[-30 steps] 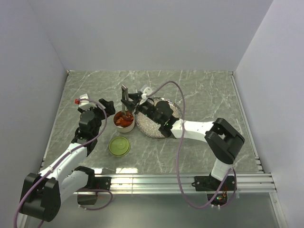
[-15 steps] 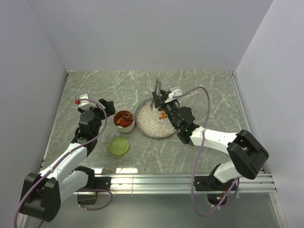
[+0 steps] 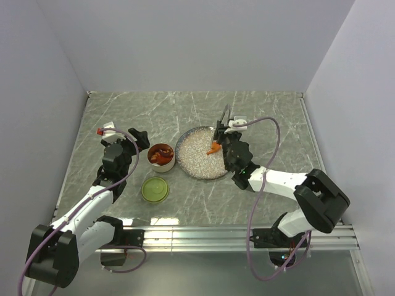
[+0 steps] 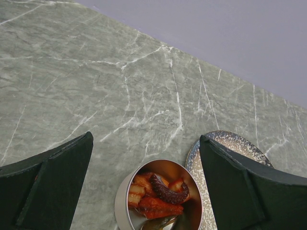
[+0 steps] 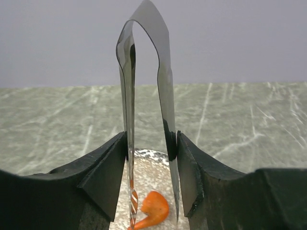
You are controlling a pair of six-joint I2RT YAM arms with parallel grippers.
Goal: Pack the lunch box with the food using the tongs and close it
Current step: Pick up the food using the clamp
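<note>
Grey-green marbled stone covers the table (image 3: 265,123), which is boxed in by plain pale walls (image 3: 185,43) on three sides. Nearest the arm bases, the flat olive-green lid (image 3: 155,189) lies on the table by itself, apart from the tin it belongs to.

A little farther in stands the lunch box (image 4: 122,206), open and upright, just beside the left rim of the speckled grey plate (image 3: 197,168). Food (image 4: 158,194) is already inside it: orange pieces with a dark brown curved strip draped over them.

The left pincer (image 4: 146,139) hovers on the left side of the tin with its two dark fingers (image 4: 48,187) spread wide, holding nothing. In its wrist view the tin sits low in the gap between them.

The right pincer (image 5: 151,143) reaches over the plate's right half and pinches the tongs (image 5: 164,86), one pad (image 5: 105,167) pressed on each thin metal arm. The tongs stand nearly upright, the joined bend at the top and the tips down at the plate. One orange chunk (image 5: 152,208) lies on the plate right by the tips, close against the left arm. Whether the metal actually touches it cannot be told.

Beyond the plate there is bare veined stone up to the back wall.
</note>
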